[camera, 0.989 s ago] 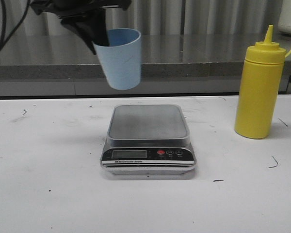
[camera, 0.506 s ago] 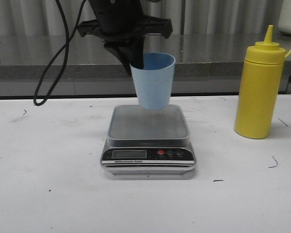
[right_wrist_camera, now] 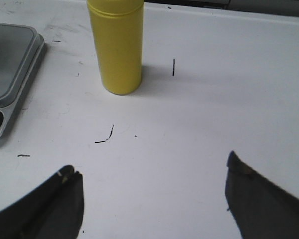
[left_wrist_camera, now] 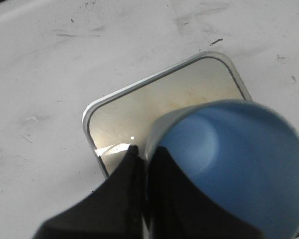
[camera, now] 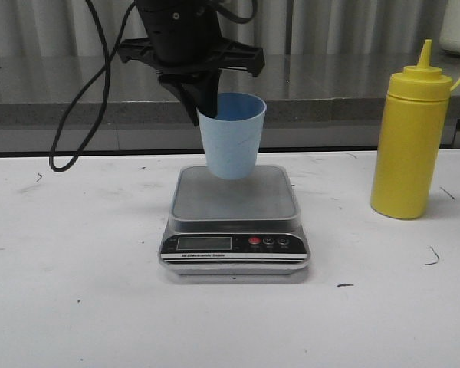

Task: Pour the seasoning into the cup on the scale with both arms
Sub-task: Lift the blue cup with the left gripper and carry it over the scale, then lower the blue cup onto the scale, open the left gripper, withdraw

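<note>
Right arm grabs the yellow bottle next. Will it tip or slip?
The seasoning bottle is tall on a narrow base, so a high push would probably tip it. Its smooth plastic wall may slip or give; the open right gripper should probably close mid-body.

My left gripper pointed down, fingers pinched on a rim. My right gripper hung above the counter with jaws wide apart.

A white counter with small dark scuff marks; behind it a grey ledge and pale curtain.
</note>
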You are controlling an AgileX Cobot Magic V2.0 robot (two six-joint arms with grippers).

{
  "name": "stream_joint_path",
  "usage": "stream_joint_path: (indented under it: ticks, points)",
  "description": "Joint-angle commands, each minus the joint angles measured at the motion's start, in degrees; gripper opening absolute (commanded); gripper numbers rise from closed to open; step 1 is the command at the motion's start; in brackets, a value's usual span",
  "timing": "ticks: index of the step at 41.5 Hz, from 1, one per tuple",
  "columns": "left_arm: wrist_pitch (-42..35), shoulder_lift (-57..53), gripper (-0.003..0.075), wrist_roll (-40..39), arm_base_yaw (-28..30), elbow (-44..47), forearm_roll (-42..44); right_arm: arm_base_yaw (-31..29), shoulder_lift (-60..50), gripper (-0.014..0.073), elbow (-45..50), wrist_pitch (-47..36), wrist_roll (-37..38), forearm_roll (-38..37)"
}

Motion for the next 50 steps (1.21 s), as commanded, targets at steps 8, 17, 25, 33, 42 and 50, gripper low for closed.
stream_joint_path:
  ticks: [8, 17, 25, 33, 42, 50]
  points:
    - [-1.97, -1.91, -0.002, -0.74, 0.92, -2.03, -0.8, -0.23, 0.49, 0.06, -1.45, -4.04, -0.48, 0.21]
    - [-2.57, -1.38, -0.0014, -0.74, 0.92, -2.03, -1.62, -0.23, 0.49, 0.06, -1.45, -4.04, -0.48, 0.21]
    - [-2.86, -1.38, 0.0183, -0.74, 0.92, -2.64, -2.03, -0.23, 0.49, 0.06, -1.45, -4.04, -0.48, 0.21]
    - [-2.41, -1.65, 0.0393, -0.74, 0.92, -2.74, -2.03, -0.23, 0.49, 0.06, -1.45, -4.04, -0.48, 0.21]
    - [1.24, -6.29, 0.0388, 1.09, 0.92, -2.74, -2.03, -0.23, 0.49, 0.06, -1.45, -4.04, -0.48, 0.21]
    - [2.11, -15.93, 0.0388, 1.87, 0.8, 1.64, -1.44, -0.23, 0.49, 0.06, -1.45, -4.04, -0.48, 0.21]
